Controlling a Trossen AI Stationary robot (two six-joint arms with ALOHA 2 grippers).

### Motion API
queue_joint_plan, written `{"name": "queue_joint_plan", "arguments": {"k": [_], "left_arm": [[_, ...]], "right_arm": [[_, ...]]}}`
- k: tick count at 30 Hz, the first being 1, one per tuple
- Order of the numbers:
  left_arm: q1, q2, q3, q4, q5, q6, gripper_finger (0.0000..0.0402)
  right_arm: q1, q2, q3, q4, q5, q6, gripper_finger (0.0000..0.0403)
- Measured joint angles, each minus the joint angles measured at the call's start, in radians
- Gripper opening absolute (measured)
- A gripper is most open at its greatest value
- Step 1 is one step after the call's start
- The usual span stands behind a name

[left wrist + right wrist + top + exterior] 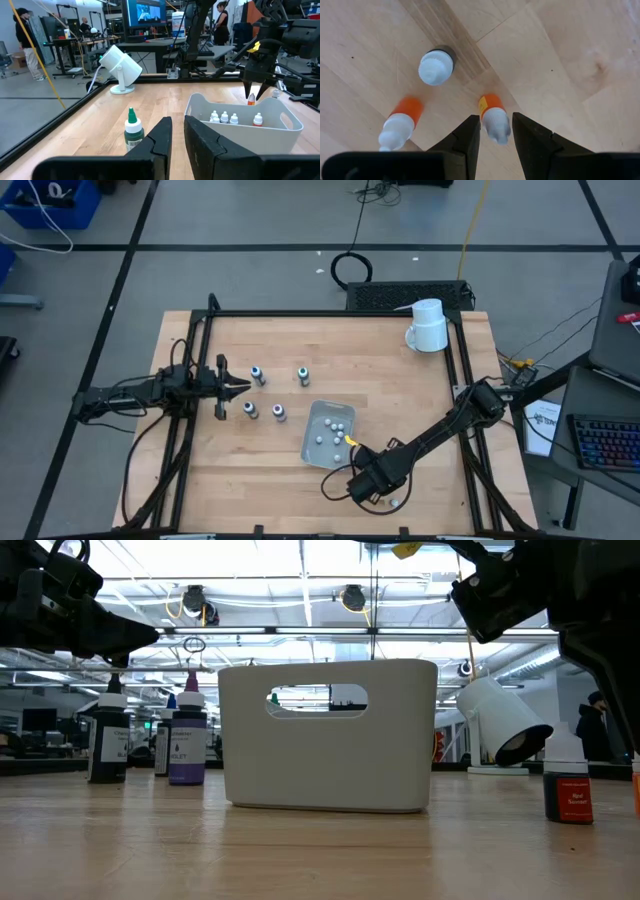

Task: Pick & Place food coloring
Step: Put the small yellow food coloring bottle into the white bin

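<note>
The small orange food coloring bottle [491,106] stands on the wood outside the white bin [240,135], toward the table's front edge. It is apart from the white-capped bottles [224,118] already sitting inside, so it looks like the next one to be moved. The right gripper [496,120] points straight down with its pincer partway open and the bottle's white cap in the gap. Whether it is squeezing the cap or only straddling it, I cannot tell. Two more bottles stand just beside it, another orange one [400,122] and a dark-bodied one [436,67]. The right arm reaches in from the right side of the table, stretched long and low, with the wrist bent down. The left gripper [240,387] waits level at the left, slightly open and empty, near four dark-capped bottles [279,413] on the open table.
</note>
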Motion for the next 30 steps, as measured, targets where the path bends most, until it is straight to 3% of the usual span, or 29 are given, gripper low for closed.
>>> {"name": "queue_joint_plan", "arguments": {"k": [21, 30], "left_arm": [[0.0, 0.0, 0.0, 0.0, 0.0, 0.0, 0.0058], [0.0, 0.0, 0.0, 0.0, 0.0, 0.0, 0.0058]], "right_arm": [[0.001, 0.0, 0.0, -0.001, -0.025, 0.004, 0.0104], [0.001, 0.0, 0.0, 0.002, -0.021, 0.0, 0.0066]]}}
